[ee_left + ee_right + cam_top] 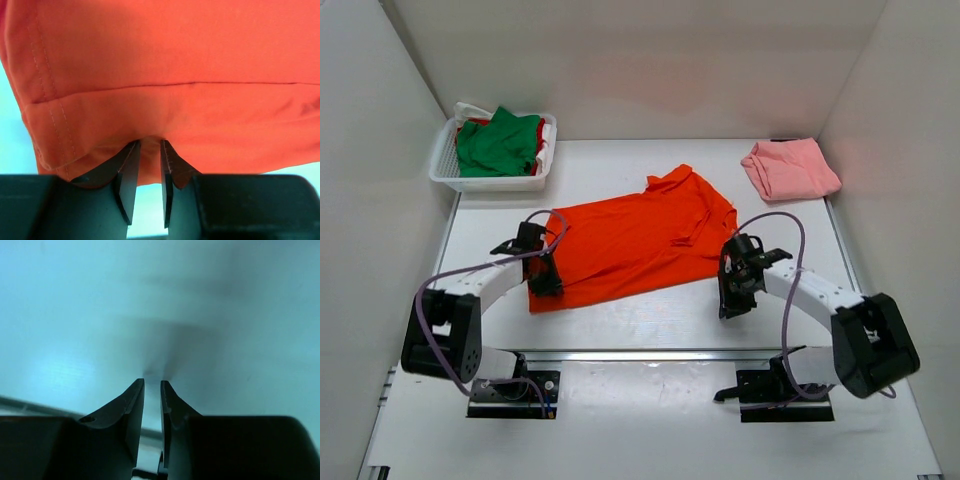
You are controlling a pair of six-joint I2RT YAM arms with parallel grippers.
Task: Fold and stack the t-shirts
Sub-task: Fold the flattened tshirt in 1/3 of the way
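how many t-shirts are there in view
4. The orange t-shirt lies spread out mid-table, the pink t-shirt is folded at the far right, and the green t-shirt is in the basket with a red t-shirt peeking from under it. The basket may hide more.

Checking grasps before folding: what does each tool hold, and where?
The left tool pinches the orange-red t-shirt at its near-left edge; the right tool holds nothing.
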